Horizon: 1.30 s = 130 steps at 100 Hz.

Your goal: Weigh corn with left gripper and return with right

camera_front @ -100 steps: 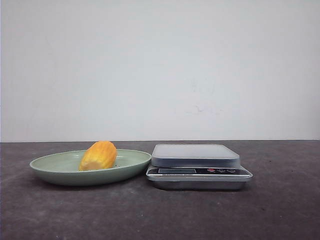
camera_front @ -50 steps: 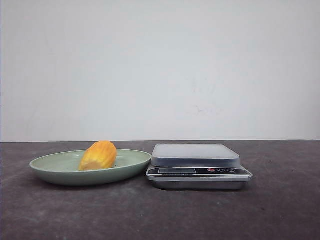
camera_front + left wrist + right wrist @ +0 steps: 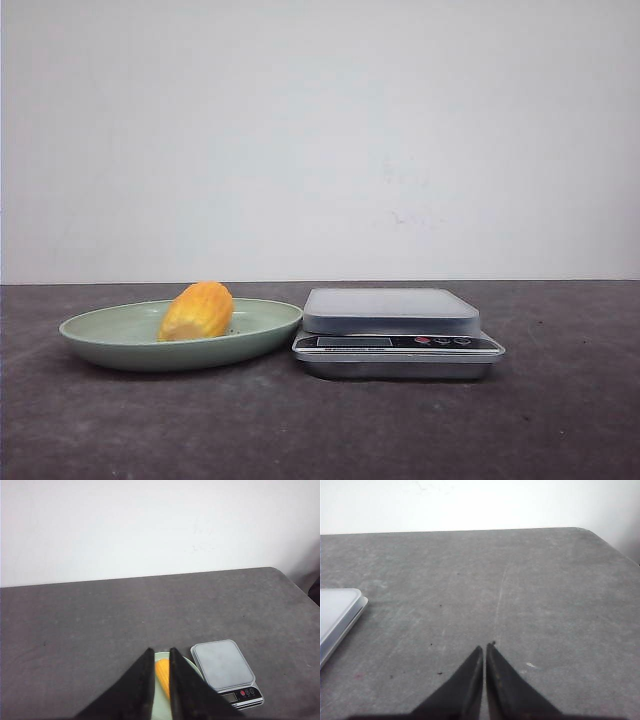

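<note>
Corn (image 3: 197, 311) lying on the green plate (image 3: 110, 340), left of the scale (image 3: 395, 330).
The plate's rim sits just beside the scale on the dark counter (image 3: 320, 430). The left gripper (image 3: 160, 652) hangs above the corn, fingers narrowly parted. The right gripper (image 3: 484, 647) has its fingers almost closed, empty, over bare counter with open room toward the far edge.

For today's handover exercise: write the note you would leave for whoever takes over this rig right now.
Left gripper: slightly open, empty, above the plate.
Right gripper: shut, empty, over bare table beside the scale.
Corn lies on the green plate, left of the scale; scale platform is bare.
Done: nothing.
Left: weigh corn with left gripper, return it with right.
</note>
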Each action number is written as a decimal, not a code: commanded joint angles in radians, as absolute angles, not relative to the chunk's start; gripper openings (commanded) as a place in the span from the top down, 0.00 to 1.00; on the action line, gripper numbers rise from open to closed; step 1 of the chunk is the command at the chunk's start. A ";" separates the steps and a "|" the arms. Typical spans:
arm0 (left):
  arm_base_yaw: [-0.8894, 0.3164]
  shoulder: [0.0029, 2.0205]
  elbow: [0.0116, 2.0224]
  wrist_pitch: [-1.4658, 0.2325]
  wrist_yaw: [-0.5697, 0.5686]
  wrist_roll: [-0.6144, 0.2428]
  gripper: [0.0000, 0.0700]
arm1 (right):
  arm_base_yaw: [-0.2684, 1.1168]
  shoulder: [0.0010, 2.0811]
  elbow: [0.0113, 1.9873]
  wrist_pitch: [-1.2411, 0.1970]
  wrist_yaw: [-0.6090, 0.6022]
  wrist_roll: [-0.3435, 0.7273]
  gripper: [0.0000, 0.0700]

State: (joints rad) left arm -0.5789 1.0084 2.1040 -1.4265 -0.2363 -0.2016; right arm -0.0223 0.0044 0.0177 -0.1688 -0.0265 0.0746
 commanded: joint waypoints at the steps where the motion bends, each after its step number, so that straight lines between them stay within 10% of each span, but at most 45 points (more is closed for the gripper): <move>1: -0.585 1.017 2.127 -1.458 -0.236 -0.203 0.98 | -0.023 0.004 0.013 -0.157 -0.027 0.064 0.98; 51: -0.530 0.985 1.979 -1.268 -0.115 -0.259 0.98 | -0.023 0.004 0.013 -0.157 -0.027 0.064 0.98; 79: -0.400 0.841 1.371 -0.690 0.134 -0.262 0.98 | -0.023 0.004 0.013 -0.157 -0.027 0.064 0.98; 130: -0.039 0.281 0.316 -0.072 0.149 -0.282 0.98 | -0.023 0.004 0.013 -0.157 -0.026 0.064 0.98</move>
State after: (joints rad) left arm -0.0650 0.3397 0.3775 -0.0982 0.1383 -0.2779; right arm -0.0223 0.0044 0.0174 -0.1684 -0.0265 0.0746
